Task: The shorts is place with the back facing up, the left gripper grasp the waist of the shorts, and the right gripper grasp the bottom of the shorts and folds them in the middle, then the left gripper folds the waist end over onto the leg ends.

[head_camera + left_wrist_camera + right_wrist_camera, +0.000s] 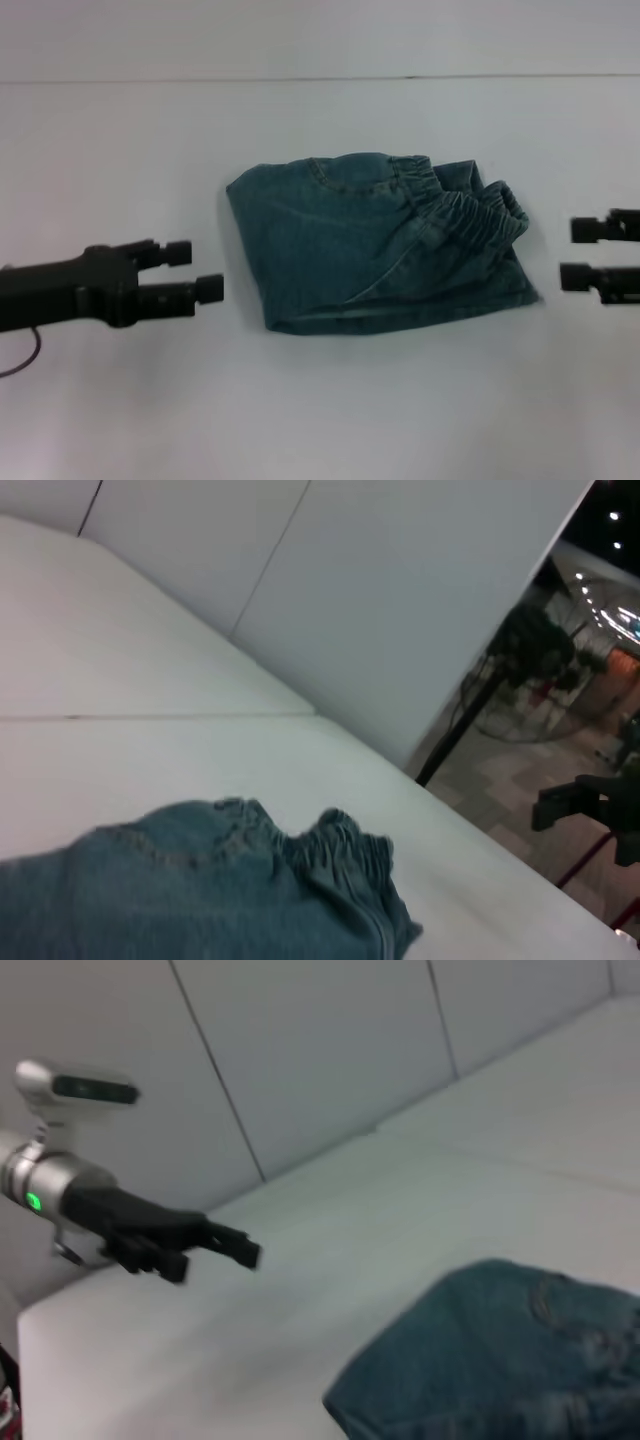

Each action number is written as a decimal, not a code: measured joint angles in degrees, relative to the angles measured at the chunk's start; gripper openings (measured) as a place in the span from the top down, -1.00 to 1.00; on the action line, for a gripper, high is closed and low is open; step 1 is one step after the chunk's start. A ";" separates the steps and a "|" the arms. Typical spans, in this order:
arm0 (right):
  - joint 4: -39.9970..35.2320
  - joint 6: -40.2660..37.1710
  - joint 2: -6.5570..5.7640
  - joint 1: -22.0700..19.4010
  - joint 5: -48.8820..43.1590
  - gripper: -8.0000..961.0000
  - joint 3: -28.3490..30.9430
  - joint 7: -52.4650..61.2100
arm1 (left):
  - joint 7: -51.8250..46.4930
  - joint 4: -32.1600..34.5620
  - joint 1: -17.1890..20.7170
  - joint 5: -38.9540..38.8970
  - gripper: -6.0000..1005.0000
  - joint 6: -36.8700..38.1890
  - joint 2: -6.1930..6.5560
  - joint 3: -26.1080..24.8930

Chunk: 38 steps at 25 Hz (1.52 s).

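Denim shorts [375, 245], one; two claws.

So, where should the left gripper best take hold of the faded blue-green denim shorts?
Probably the folded left edge of the faded blue-green denim shorts: it faces the open left gripper, which can come in sideways along the white table. The puckered waistband lies toward the right gripper.

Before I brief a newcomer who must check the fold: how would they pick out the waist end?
On the white table, the shorts lie folded between the left gripper and right gripper. The waist end, toward the right gripper, is the only puckered, gathered edge.
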 joint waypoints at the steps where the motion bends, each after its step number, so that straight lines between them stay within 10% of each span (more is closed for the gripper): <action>1: -0.50 0.09 0.00 -0.89 -0.16 -0.40 0.03 0.00 | 0.01 0.21 0.23 0.49 -0.84 0.52 -0.03 -0.35; 9: -0.57 2.81 -0.02 -3.45 -0.26 -0.91 0.26 -0.38 | -0.63 0.18 -0.70 3.46 -0.84 1.42 -0.42 -0.12; 38: -0.36 5.33 0.89 -2.76 -1.93 -0.91 -1.16 -1.14 | -0.86 -0.96 -2.16 3.74 -0.84 1.10 -0.51 0.64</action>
